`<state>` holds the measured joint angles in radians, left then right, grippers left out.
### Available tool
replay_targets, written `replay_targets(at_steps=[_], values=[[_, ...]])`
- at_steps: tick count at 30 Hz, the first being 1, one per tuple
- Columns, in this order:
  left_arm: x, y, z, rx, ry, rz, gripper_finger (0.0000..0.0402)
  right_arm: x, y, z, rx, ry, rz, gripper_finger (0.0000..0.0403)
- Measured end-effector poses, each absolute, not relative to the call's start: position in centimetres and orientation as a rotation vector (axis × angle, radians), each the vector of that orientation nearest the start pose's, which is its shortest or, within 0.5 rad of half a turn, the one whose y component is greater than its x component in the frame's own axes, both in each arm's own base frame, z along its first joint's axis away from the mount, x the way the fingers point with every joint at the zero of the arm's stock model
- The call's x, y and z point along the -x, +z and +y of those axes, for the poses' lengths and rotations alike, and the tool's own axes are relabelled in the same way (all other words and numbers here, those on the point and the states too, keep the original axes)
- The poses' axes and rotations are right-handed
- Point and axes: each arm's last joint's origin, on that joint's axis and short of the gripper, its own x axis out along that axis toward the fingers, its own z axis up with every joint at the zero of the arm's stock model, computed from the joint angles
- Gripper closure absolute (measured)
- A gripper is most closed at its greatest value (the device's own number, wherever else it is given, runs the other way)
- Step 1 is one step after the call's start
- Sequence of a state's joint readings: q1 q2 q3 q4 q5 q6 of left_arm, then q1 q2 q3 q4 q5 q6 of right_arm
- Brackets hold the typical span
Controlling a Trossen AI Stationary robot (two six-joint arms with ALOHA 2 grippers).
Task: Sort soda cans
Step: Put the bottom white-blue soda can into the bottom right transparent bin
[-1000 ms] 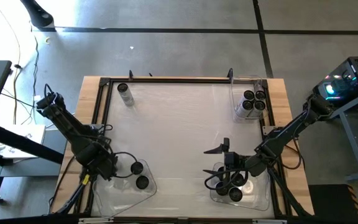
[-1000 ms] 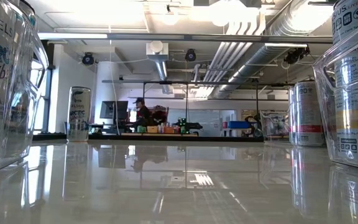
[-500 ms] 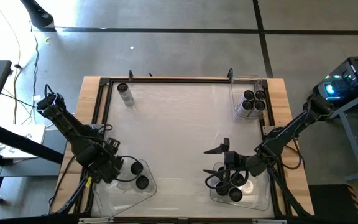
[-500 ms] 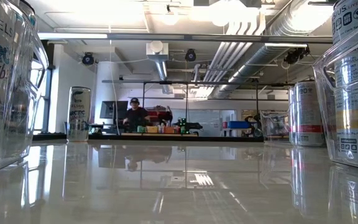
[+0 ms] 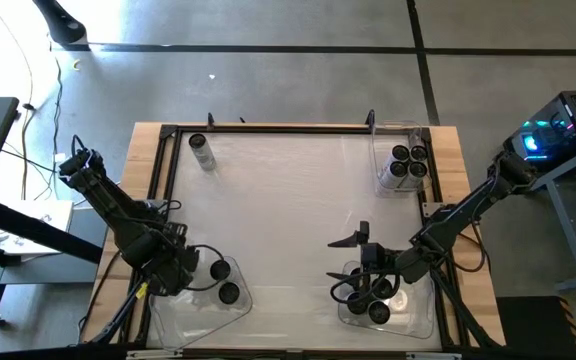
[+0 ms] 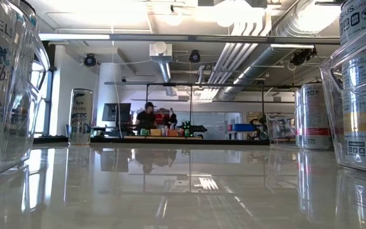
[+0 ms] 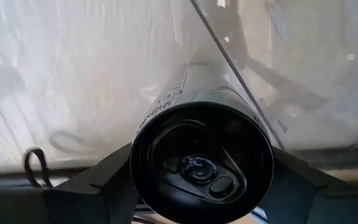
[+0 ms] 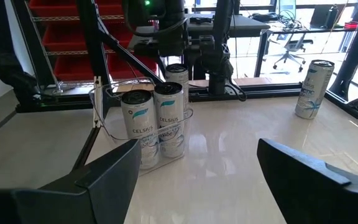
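Soda cans (image 8: 169, 115): silvery-white sides, teal lettering, black tops. Bins (image 8: 104, 118): clear. Table (image 5: 288, 200): glossy white, wood-edged.

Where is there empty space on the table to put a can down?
The big middle of the table is bare, between the lone can, the far right bin and the near bins. It's crowded near left by the left gripper and near right around the right gripper.

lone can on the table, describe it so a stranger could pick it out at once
Start at the table's far left corner in the high view. One can stands there upright, on the bare tabletop. Every other can sits inside a clear bin; this one is outside them all.
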<state>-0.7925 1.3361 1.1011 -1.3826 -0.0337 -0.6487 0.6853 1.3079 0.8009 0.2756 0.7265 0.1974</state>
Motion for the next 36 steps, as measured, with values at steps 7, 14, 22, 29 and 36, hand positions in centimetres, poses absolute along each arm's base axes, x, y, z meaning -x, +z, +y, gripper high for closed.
replay_targets(at_steps=[7,14,22,29,36], values=[[-14.4,26.5,-14.5,0.021,0.157,1.568,0.0154,-23.0,27.1,16.3,-0.046,-0.058,0.172,0.0085],[-13.6,26.7,-13.9,0.198,0.501,1.530,0.0154,-23.0,27.1,16.3,-0.037,-0.058,0.177,0.0085],[-12.8,29.0,-13.1,0.399,0.614,1.469,0.0154,-23.0,27.1,16.3,-0.018,-0.057,0.178,0.0085],[-12.0,34.5,-12.2,0.640,0.506,1.332,0.0154,-23.0,27.1,16.3,-0.014,-0.057,0.178,0.0085],[-11.4,37.8,-11.9,0.787,0.436,1.286,0.0154,-23.0,27.1,16.3,-0.019,-0.056,0.178,0.0085]])
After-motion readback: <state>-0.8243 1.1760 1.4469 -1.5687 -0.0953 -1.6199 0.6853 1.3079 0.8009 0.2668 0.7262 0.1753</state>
